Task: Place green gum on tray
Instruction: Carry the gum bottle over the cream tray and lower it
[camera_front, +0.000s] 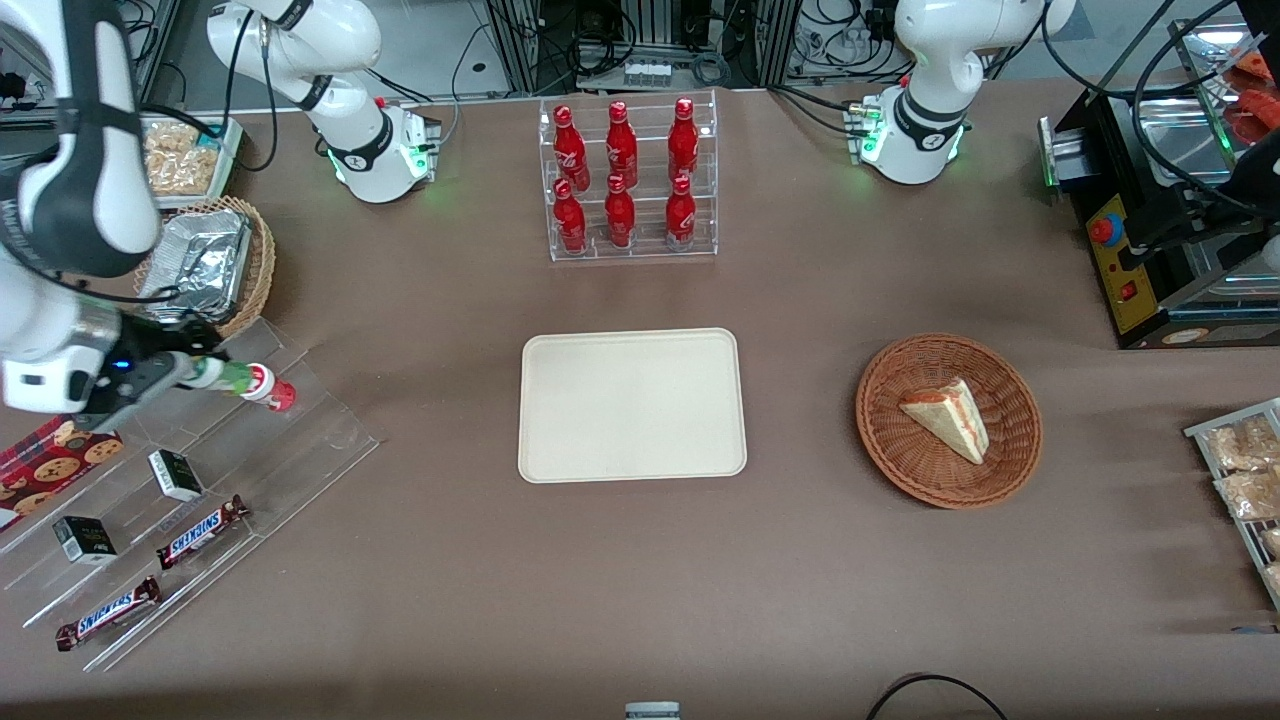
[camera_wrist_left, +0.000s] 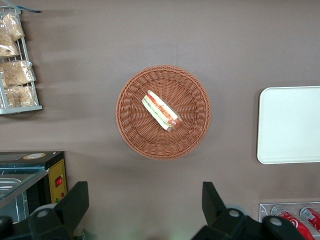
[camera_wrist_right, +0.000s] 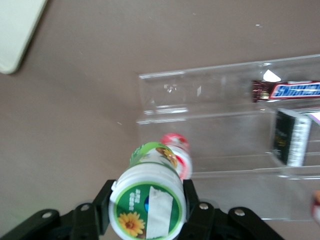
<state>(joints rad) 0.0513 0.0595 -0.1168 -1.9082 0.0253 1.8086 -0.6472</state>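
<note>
The gripper (camera_front: 200, 372) clamps the green gum (camera_front: 230, 377), bottle upright. The tray (camera_front: 632, 405) lies at 3 o'clock from it, well apart.

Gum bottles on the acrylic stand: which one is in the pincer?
The green gum, lifted above the clear stepped stand and clamped in the pincer. The red gum bottle sits free on the stand, just under it.

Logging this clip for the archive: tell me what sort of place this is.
Probably a robotics lab set up as a mock snack shop: red bottles in a clear rack, Snickers bars on an acrylic stand, cables past the table. The end effector is shut on the green gum above that stand; the tray waits.
</note>
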